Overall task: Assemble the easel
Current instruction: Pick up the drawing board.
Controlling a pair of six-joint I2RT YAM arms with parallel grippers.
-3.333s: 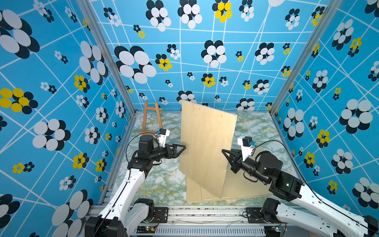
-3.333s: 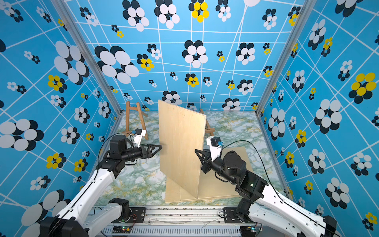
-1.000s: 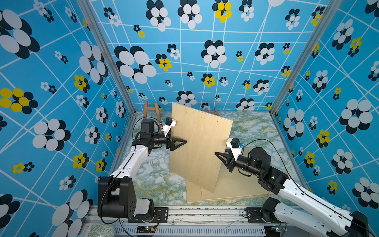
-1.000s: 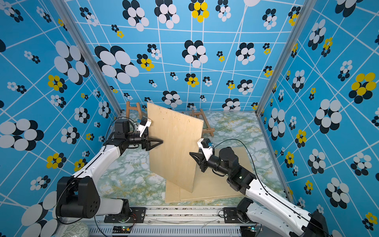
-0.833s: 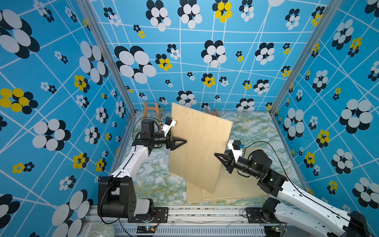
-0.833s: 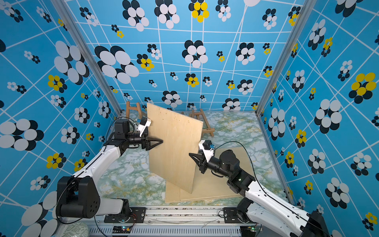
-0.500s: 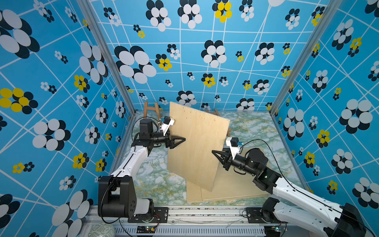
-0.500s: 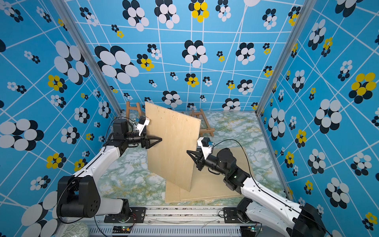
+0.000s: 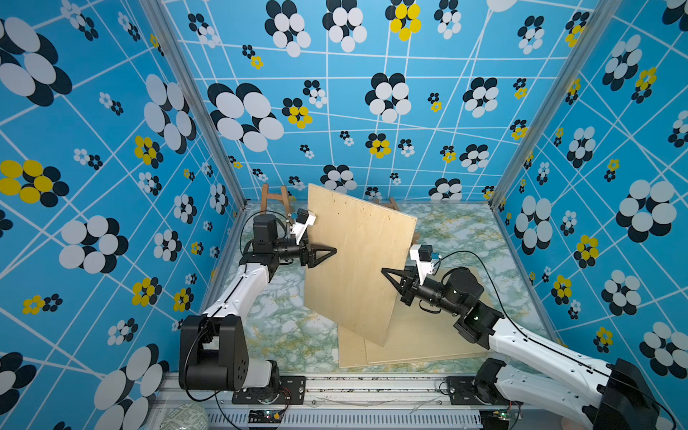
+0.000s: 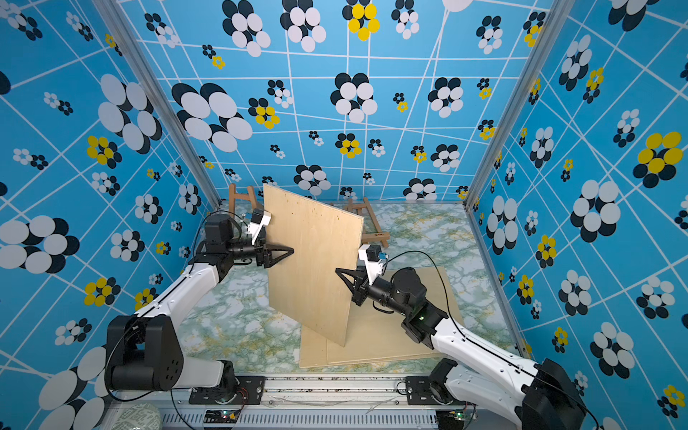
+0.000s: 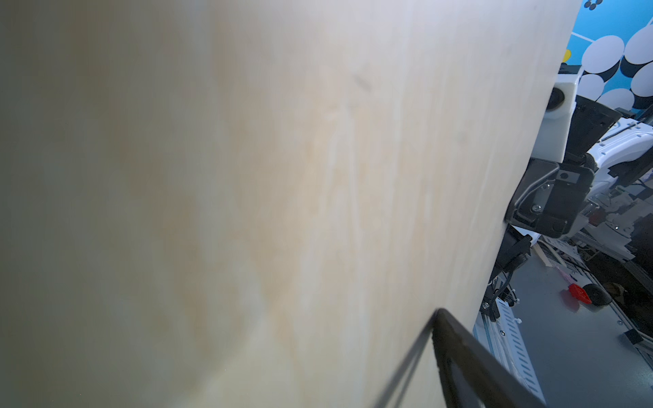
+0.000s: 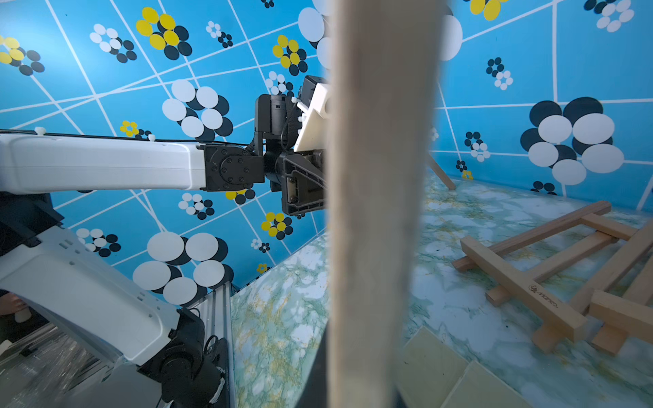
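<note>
You have the board (image 9: 357,260) standing on edge between the two arms, canted so that its top edge drops toward its right side. Your right end effector (image 9: 386,271) is closed on the board's right edge, about halfway up. In the right wrist view that edge (image 12: 374,212) fills the middle of the picture as a blurred pale strip. Your left end effector (image 9: 332,252) is at the board's left edge, about level with the right one, and it overlaps the face that looks toward the arms' bases. In the left wrist view one finger (image 11: 466,364) has its tip against the board's face. The other finger is out of sight, so you cannot tell whether this end effector is open or clamped on the board. The board's lowest corner hangs over two pale sheets (image 9: 428,338) that lie flat on the tabletop (image 9: 283,335), to the board's right and under your right arm. Whether the corner touches them cannot be told. Behind the board an easel (image 10: 368,223) shows partly past its right edge, and the right wrist view shows it lying flat on the tabletop (image 12: 530,282). A second easel (image 9: 273,197) stands well behind the board's left side, in the corner against the wall, and its top shows just above your left arm.
</note>
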